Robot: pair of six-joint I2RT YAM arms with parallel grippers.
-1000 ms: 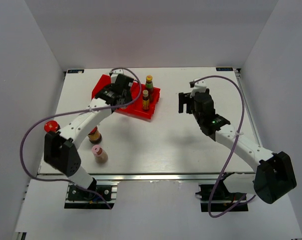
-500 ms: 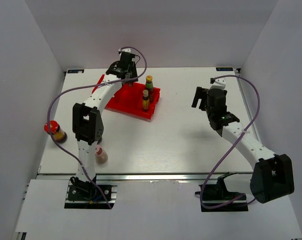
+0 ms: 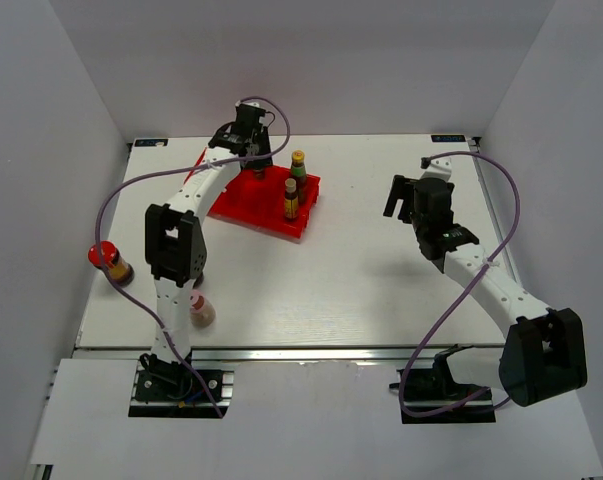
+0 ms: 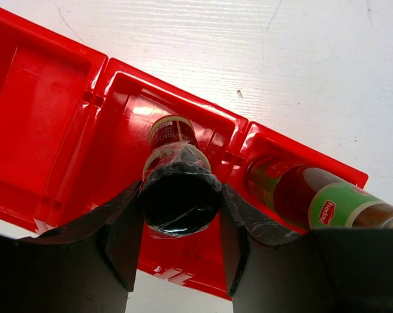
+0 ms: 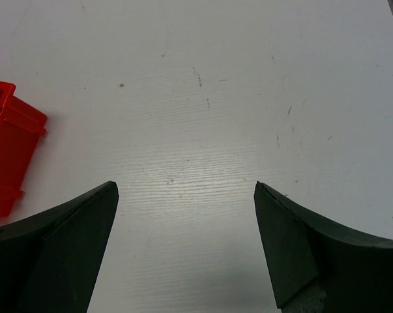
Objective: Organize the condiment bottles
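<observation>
From above, the left gripper (image 3: 253,150) reaches to the upper centre-left of the frame, over the middle of the red tray (image 3: 243,212); the green bottle (image 3: 298,163) and the yellow-capped dark bottle (image 3: 291,198) stand upright in the tray's right-hand compartment, probably sorted there; a red-lidded jar (image 3: 105,257) sits at the far left edge of the table (image 3: 351,270) and the pink-capped bottle (image 3: 199,309) at lower left, both well apart from the tray and seemingly waiting their turn; the right gripper (image 3: 406,196) hangs over bare table at centre right, out of the way.

In the left wrist view, the fingers are clamped on the dark-capped bottle (image 4: 178,193) just below its cap, holding it upright with its base in or just above the middle compartment; whether it touches the floor is unclear.

In the right wrist view, the fingers stand wide apart with nothing between them; only the tray's corner shows at the left edge.
</observation>
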